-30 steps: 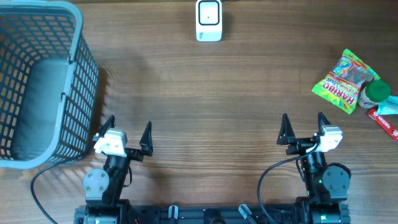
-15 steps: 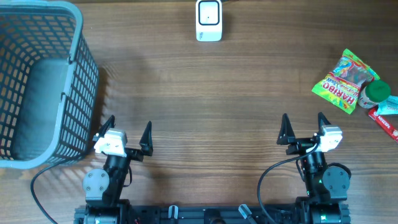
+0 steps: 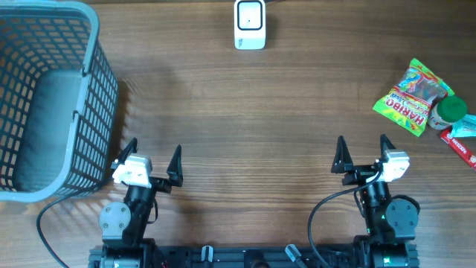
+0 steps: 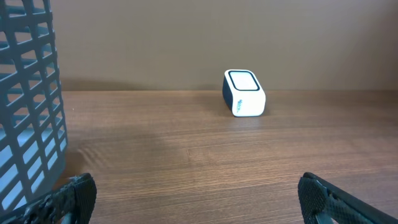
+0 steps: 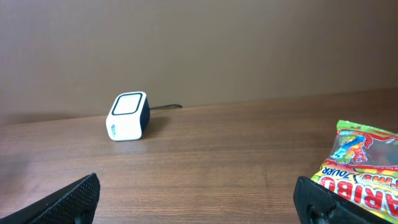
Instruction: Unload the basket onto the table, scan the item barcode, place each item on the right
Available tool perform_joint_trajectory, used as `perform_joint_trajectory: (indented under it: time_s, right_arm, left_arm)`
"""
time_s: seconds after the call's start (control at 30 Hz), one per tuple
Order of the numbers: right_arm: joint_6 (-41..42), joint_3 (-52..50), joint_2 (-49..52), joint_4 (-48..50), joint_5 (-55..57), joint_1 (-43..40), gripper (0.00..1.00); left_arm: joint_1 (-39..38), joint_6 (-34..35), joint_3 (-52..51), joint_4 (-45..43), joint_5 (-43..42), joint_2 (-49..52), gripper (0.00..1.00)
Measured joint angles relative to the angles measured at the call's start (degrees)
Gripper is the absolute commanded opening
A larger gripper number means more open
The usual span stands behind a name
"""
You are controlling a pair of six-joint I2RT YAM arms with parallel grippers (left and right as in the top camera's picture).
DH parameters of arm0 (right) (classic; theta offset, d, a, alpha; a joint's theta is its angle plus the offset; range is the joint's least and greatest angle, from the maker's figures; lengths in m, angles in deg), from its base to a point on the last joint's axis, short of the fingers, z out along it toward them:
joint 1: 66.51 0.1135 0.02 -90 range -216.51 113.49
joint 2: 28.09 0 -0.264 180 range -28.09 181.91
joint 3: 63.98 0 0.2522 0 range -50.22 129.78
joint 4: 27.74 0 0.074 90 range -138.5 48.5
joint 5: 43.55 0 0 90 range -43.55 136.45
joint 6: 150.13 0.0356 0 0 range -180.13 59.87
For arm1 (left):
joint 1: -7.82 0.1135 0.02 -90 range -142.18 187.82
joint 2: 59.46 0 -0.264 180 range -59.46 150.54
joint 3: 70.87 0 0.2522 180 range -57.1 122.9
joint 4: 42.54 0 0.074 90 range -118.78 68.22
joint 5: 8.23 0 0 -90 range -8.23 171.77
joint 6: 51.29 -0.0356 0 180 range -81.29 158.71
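Nearest the robot, the left gripper (image 3: 155, 147) and the right gripper (image 3: 362, 141) hover well above the near edge of the table (image 3: 253, 149), both with jaws spread wide and nothing between them. Taking 12 o'clock as straight away from the robot, the candy bag (image 3: 411, 97) lies between 1 and 2 o'clock of the right gripper, near it and flat on the wood. From the left gripper it is well apart, across the table at about 3 o'clock, so the right arm is plainly the nearer one for the pick. The bag sits skewed, its long axis seeming to run from about 7 toward 1 o'clock, printed face up. No barcode shows, so it is probably on the underside. Touching or just beside the bag's far right corner are a green-lidded tub (image 3: 450, 112) and a red packet (image 3: 461, 143), which could crowd a grasp from that side. Farthest off, the scanner (image 3: 250, 24) stands at the back edge, between 10 and 11 o'clock of the right gripper. The basket (image 3: 97, 45) fills the left side.
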Motion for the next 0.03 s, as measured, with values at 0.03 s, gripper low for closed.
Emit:
perform_joint_trajectory:
  time_s: [0.03]
  right_arm:
    - [0.00, 0.00, 0.00, 0.00, 0.00, 0.00, 1.00]
  left_arm:
    - [0.00, 0.00, 0.00, 0.00, 0.00, 0.00, 1.00]
